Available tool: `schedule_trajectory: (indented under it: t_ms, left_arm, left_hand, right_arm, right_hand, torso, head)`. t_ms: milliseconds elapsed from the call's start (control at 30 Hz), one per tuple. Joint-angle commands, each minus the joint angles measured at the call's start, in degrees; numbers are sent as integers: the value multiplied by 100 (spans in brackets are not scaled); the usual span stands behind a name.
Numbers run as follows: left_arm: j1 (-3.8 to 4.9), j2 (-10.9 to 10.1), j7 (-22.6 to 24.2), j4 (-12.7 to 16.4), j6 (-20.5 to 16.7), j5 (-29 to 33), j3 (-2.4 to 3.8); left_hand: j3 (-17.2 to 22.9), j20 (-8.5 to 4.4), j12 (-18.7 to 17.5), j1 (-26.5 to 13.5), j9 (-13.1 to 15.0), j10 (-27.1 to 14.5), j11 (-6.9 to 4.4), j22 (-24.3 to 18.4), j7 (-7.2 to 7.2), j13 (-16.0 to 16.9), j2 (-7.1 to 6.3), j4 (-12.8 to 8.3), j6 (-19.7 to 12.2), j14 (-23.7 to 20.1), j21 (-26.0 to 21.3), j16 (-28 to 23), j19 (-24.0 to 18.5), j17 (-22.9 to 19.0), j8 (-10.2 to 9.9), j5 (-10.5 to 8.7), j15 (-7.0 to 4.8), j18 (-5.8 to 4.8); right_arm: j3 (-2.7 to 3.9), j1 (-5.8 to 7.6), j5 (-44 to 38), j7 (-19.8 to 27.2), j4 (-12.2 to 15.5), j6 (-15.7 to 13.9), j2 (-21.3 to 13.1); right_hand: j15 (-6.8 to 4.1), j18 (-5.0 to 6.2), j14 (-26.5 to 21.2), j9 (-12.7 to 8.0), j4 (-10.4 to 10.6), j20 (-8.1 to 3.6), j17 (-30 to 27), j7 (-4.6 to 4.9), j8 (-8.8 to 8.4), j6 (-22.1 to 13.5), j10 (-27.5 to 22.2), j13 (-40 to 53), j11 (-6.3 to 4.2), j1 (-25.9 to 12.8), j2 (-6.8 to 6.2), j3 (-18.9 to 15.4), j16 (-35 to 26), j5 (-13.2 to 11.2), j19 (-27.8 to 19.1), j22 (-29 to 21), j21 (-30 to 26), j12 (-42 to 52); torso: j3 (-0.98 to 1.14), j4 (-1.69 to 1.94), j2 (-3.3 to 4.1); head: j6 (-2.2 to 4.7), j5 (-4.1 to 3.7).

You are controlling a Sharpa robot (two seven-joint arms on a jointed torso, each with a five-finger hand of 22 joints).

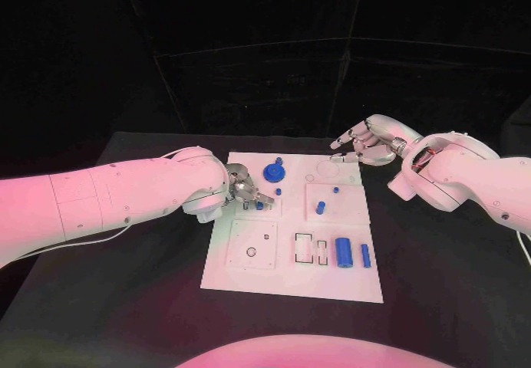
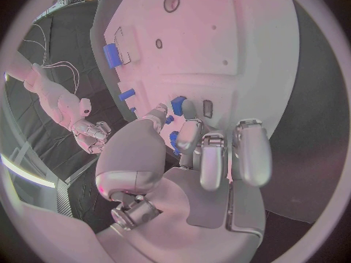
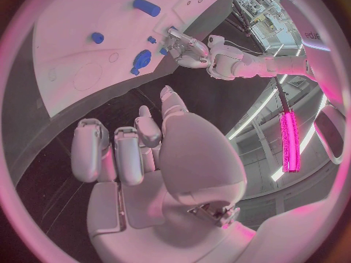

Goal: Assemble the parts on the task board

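Note:
The white task board (image 1: 290,264) lies mid-table. My left hand (image 1: 245,192) hovers low over its left side, and in the left wrist view its thumb and a finger are apart, holding nothing, above a small blue part (image 2: 178,104) on the board (image 2: 241,47). My right hand (image 1: 363,146) floats beyond the board's far right corner with fingers loosely bent and apart, holding nothing. A blue gear-like part (image 1: 273,169) stands near the far edge. A blue peg (image 1: 320,206) sits mid-board. Two blue cylinders (image 1: 344,249) lie near the right edge.
The board carries empty recesses, a square plate with holes (image 1: 252,249) at front left and slots (image 1: 311,250) beside the cylinders. Black tabletop (image 1: 443,276) surrounds the board on all sides. The right wrist view shows my left hand (image 3: 186,47) across the board (image 3: 66,52).

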Motion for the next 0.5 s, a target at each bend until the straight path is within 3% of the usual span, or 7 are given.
schedule_trajectory:
  t_ms: [33,167,367,500]
  left_arm:
    - [-9,-54,-44,46,-37,-6,-4]
    - [-2,-145,-31,120,-54,-6,47]
    - [57,-290,51,205,20,12,261]
    - [152,-376,134,203,279,19,462]
  left_hand:
    - [-232,-42,36,14,17,30,-37,21,-38,15,-100,121,19,616,42,18,127,1509,33,-24,-51,-91]
    - [-460,-55,37,122,30,30,-44,22,-46,16,-122,246,12,616,38,18,126,1509,44,-22,-61,-92]
    - [-795,-48,-65,494,1,-57,-7,-135,1,-104,-81,387,-137,616,-84,18,70,1509,-42,-21,-37,-62]
    - [-916,-10,-186,742,-105,-161,60,-313,85,-252,-6,408,-311,616,-221,18,8,1509,-215,-18,15,-31]
  right_arm:
    - [3,13,-13,31,-5,30,5]
    - [3,13,-13,39,-21,28,8]
    - [3,13,-13,46,-56,27,10]
    - [3,12,-13,51,-84,25,14]
  right_hand:
    - [-27,78,271,3,-4,7,49,-2,29,38,-42,-5,1,-58,5,-42,-38,-22,-26,-6,-20,-14]
    - [-27,81,270,3,0,7,44,-1,28,37,-47,-13,2,-64,4,-48,-42,-23,-33,-17,-26,-20]
    - [-26,82,268,3,5,7,36,-1,28,35,-51,-17,2,-71,0,-58,-47,-22,-37,-23,-30,-24]
    - [-26,83,268,3,11,7,35,-1,27,34,-51,-17,3,-78,-1,-67,-49,-22,-38,-27,-33,-23]
  torso:
    - [-3,4,1]
    - [-2,8,-2]
    - [-1,12,-6]
    - [-4,7,-3]
  head:
    - [-3,-6]
    - [-9,-8]
    - [9,-3]
    - [21,-6]
